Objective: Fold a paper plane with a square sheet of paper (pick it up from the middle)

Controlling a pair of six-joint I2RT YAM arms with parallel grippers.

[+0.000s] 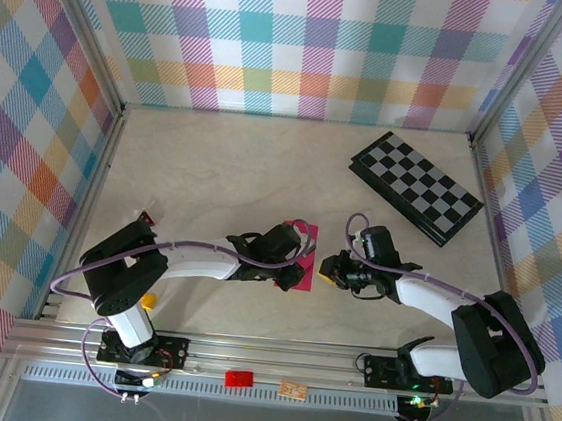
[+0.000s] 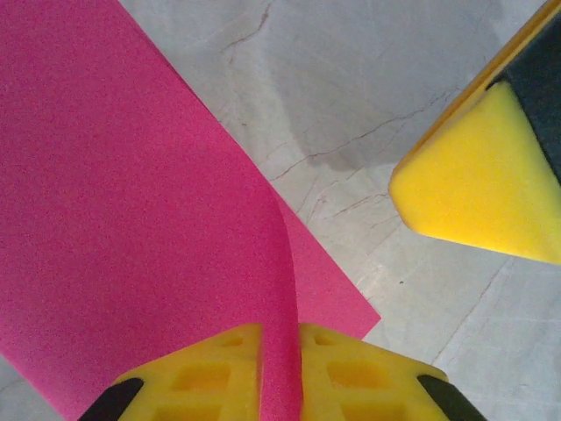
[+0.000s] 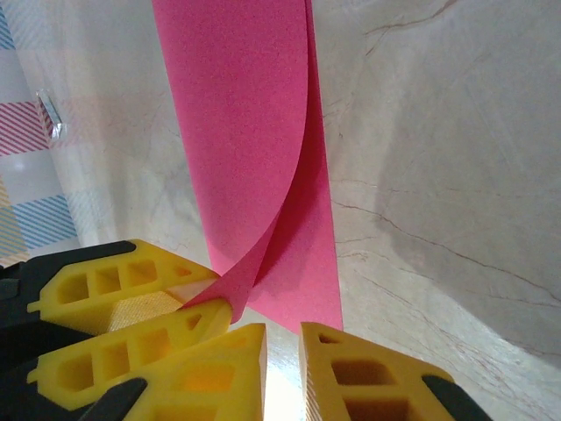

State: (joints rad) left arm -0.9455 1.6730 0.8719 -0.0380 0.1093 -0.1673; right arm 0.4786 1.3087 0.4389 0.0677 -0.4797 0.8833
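From above, we saw the square sheet of paper [image 1: 305,235] lying near the middle of the table [image 1: 216,163], a little toward its near edge. The left gripper [image 1: 293,264] was over it and the right gripper [image 1: 333,272] just beside its right edge, while the checkerboard [image 1: 416,185] lay well apart, toward the far right corner. In the left wrist view, the left gripper [image 2: 280,338] was closed on a lifted corner of the square sheet of paper [image 2: 131,219], and its top layer curved up off the layer below. In the right wrist view, the right gripper [image 3: 282,338] had its jaws a narrow slit apart with nothing between them, near the end of the square sheet of paper [image 3: 245,114], where one layer curled up over another. We judged the task to be at an early stage: there was no pointed nose yet, and most folds were left to do.
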